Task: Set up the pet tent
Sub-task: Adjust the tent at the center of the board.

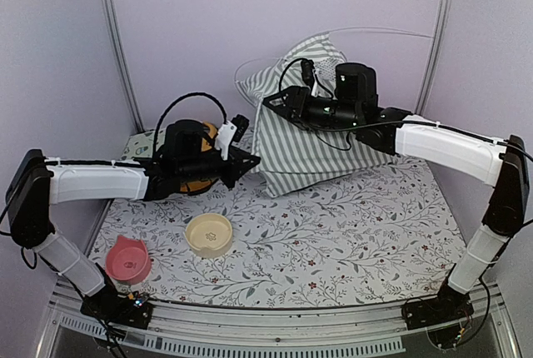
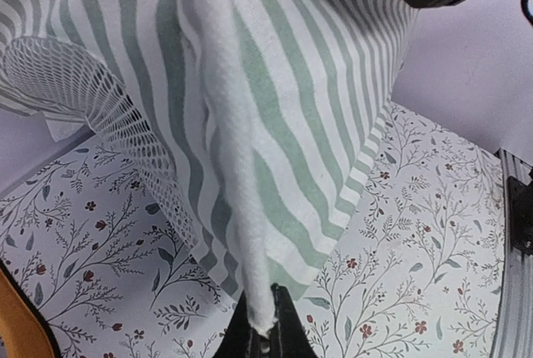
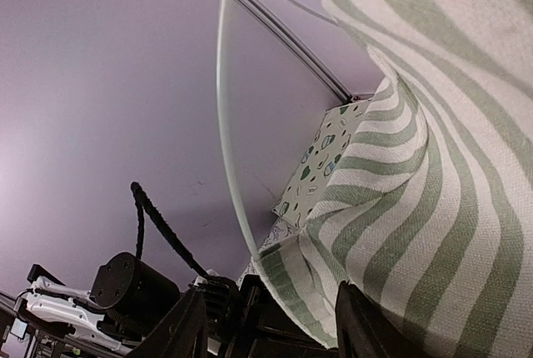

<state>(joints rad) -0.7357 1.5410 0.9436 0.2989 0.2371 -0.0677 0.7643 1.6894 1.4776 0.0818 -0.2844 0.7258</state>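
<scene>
Left gripper (image 2: 262,330): clamped tight on a white hem corner of the pet tent (image 1: 310,151). Right gripper (image 3: 273,312): jaws apart astride the striped lower edge, seemingly not pinching it. Tent: slumped at the back middle of the table (image 1: 350,241), one white pole (image 3: 223,125) bowed, not yet standing; raising and spreading remain. Cream bowl (image 1: 208,235), pink bowl (image 1: 129,260): both empty.

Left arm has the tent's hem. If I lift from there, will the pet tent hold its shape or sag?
Probably sags: the pet tent falls in soft folds at the hem pinched in the left gripper. The thin white pole is bowed, so it likely flexes rather than braces. Light cloth: a push would likely crumple it.
</scene>
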